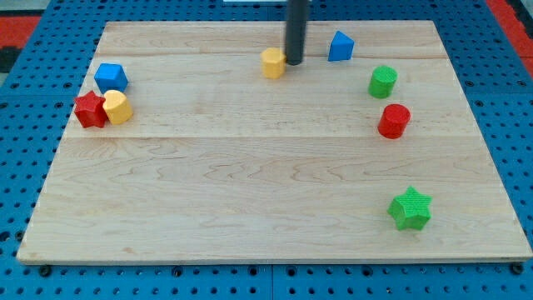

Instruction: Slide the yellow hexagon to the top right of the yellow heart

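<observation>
The yellow hexagon (273, 62) lies near the board's top edge, a little left of centre. My tip (294, 62) stands right beside it on its right side, touching or nearly touching it. The yellow heart (117, 107) lies far off at the view's left, pressed against a red star (90, 109) on its left. The hexagon is well to the right of the heart and somewhat above it.
A blue cube (110, 77) sits just above the heart. A blue triangle (340, 46) lies right of my tip. A green cylinder (383, 81) and a red cylinder (394, 121) stand at the right, and a green star (410, 208) at the lower right.
</observation>
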